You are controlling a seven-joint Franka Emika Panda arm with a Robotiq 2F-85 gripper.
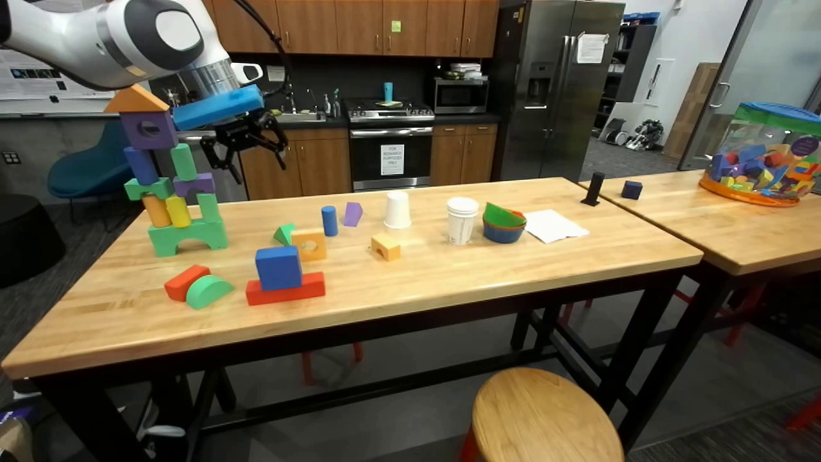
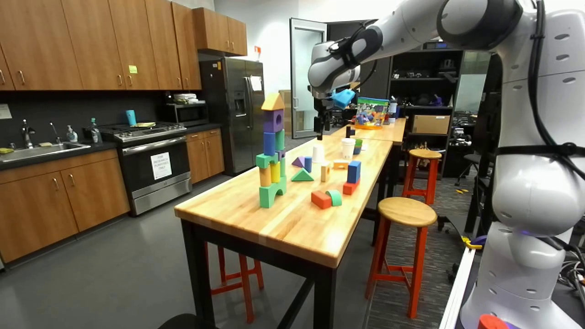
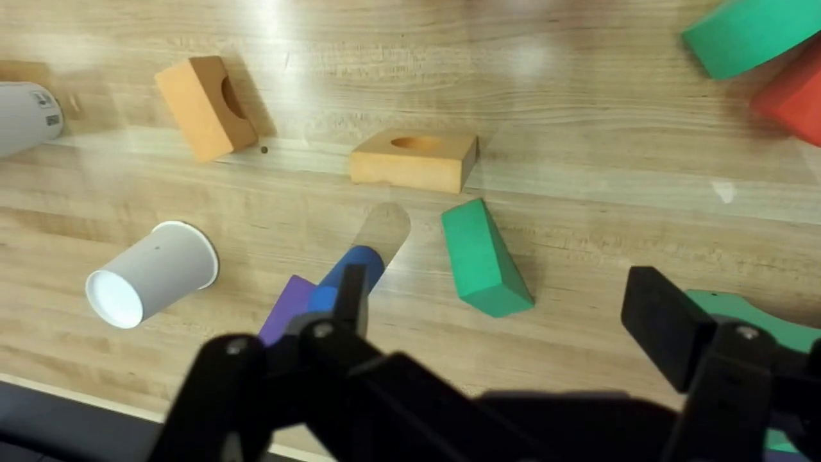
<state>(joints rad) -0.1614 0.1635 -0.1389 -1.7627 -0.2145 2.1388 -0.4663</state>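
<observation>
Table [image 1: 410, 282]: pale wood on dark legs, stretched out under me.
Tower [image 1: 183, 165]: built near the table's end, seen in both exterior views; green arch [image 2: 274, 188] at the foot, orange cylinder [image 2: 265, 176] and yellow cylinder [image 2: 275, 172] on it, blue and green uprights higher, then a holed purple block [image 2: 269, 121] and an orange triangle [image 2: 273, 103] for a roof.
Tub [image 1: 744, 193]: clear-sided, orange-based, on a second table [image 1: 737, 237]; I see it well filled with mixed blocks [image 1: 760, 170].
Gripper [image 3: 497, 308]: I have my fingers [image 3: 667, 327] spread wide, only air between them, above the table and touching nothing.
Tall cup [image 1: 460, 221]: white, upright; I cannot tell whether its thick top is a lid or another cup. A white cup [image 1: 397, 210] sits upside down near it.
Blue bowl [image 1: 503, 236]: just beside the tall cup, it holds a red bowl [image 1: 516, 222] and a tilted green bowl [image 1: 500, 215].
Green wedge [image 3: 484, 260]: a triangular block on the table, between my fingertips in the wrist view, near a pale orange block [image 3: 404, 170] with a round hole.
Blue cylinder [image 3: 337, 282]: upright, just beside a purple piece [image 3: 285, 311]; my gripper partly covers both in the wrist view.
</observation>
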